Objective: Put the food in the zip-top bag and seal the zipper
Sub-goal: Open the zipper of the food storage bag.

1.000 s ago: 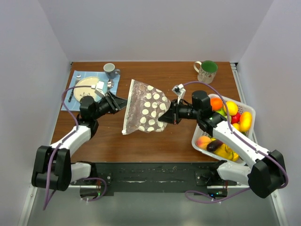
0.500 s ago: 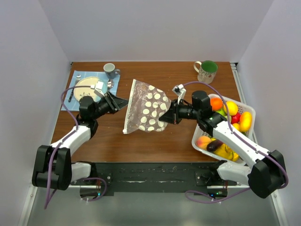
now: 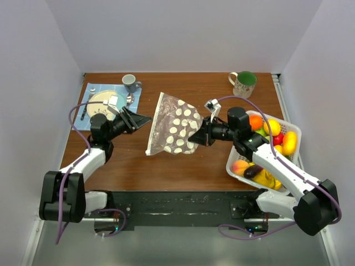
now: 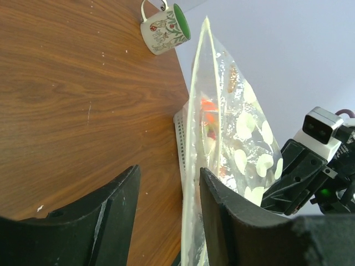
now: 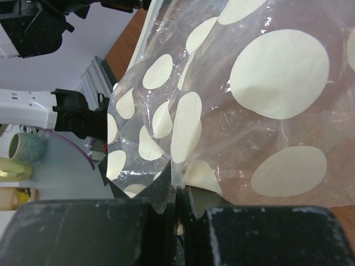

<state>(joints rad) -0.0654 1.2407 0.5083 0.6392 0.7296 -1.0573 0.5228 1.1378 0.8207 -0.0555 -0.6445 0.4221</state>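
Observation:
The zip-top bag (image 3: pixel 175 127), clear with whitish spots, hangs tilted above the table's middle. My right gripper (image 3: pixel 195 138) is shut on its right edge, the film pinched between the fingers in the right wrist view (image 5: pixel 180 194). My left gripper (image 3: pixel 143 118) is open, just left of the bag and apart from it. In the left wrist view the bag's mouth edge with the zipper (image 4: pixel 195 166) stands near the right finger (image 4: pixel 222 221). The food (image 3: pixel 272 141), orange, yellow, red and purple pieces, lies in the white basket (image 3: pixel 232 162) at the right.
A green-lined mug (image 3: pixel 243 84) stands at the back right. A grey cup (image 3: pixel 131 83), a plate (image 3: pixel 102 101) and cutlery sit on a blue mat (image 3: pixel 91 88) at the back left, close behind my left arm.
My left gripper has moved a little left, away from the bag's left edge. The bag has shifted slightly right and up in my right gripper.

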